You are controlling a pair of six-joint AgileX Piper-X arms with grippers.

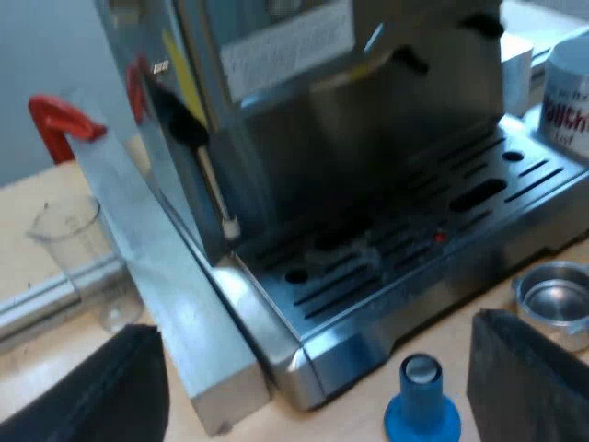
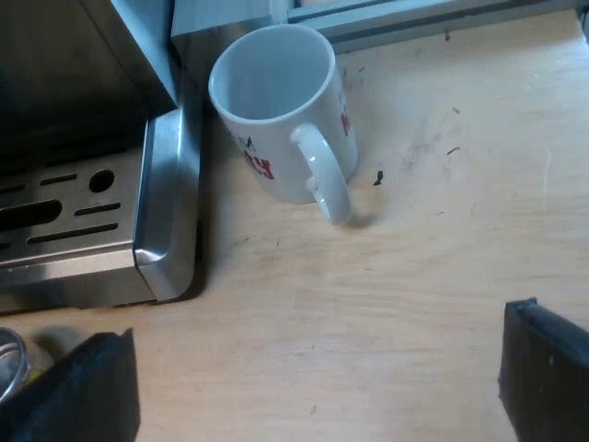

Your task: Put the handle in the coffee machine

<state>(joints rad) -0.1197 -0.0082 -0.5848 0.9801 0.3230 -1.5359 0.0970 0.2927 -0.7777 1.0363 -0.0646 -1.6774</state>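
Metal holder (image 1: 555,293), loose on the counter (image 2: 414,276): its round steel basket lies open side up just beside the corner of the drip tray (image 1: 414,249), in front of the espresso machine (image 1: 368,120), and is not yet locked in. Its dark handle cannot be made out here. By judgement the holder is rigid and fairly heavy for its size, with most of its weight in the basket. The polished steel is likely slippery, so the better hold is across the handle, close to the basket, which would keep it level as it is raised to the machine's front. The left gripper (image 1: 313,368) hangs over the counter before the tray with its fingers (image 1: 529,368) wide apart and holding nothing. A blue tamper (image 1: 421,405) stands upright beneath the gap, and the holder lies just past one finger. The right gripper (image 2: 317,368) is likewise spread and empty, near the tray's corner. A white mug (image 2: 276,101) stands upright beside the tray's side. A measuring glass (image 1: 78,249) stands by the machine's far flank.
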